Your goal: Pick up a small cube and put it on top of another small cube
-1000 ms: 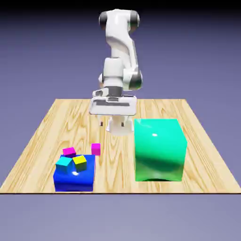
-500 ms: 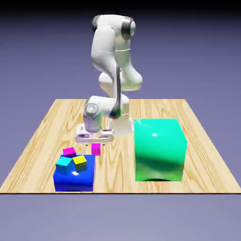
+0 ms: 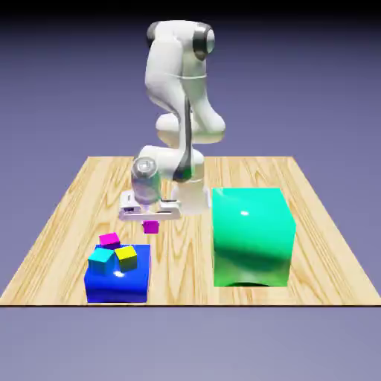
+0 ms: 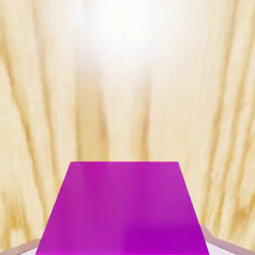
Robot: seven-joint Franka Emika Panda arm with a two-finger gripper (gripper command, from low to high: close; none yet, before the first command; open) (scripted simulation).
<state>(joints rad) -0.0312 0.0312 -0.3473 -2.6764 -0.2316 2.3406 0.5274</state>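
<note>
Exterior view: tool (image 3: 150, 221) clamped on magenta cube (image 3: 151, 227), held just above table (image 3: 74, 216). Blue block (image 3: 117, 282) nearby carries cyan cube (image 3: 100, 260), yellow cube (image 3: 126, 257); second magenta cube (image 3: 109, 240) on table behind it. Green block (image 3: 251, 237) apart.

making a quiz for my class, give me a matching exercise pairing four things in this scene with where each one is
Things:
1. magenta cube
2. cyan cube
3. green block
4. blue block

Places:
A. on the table at the exterior view's right
B. between the fingers of the hand
C. on top of the blue block
D. on the table, near corner, exterior view's left

Pairs: 1-B, 2-C, 3-A, 4-D
</note>
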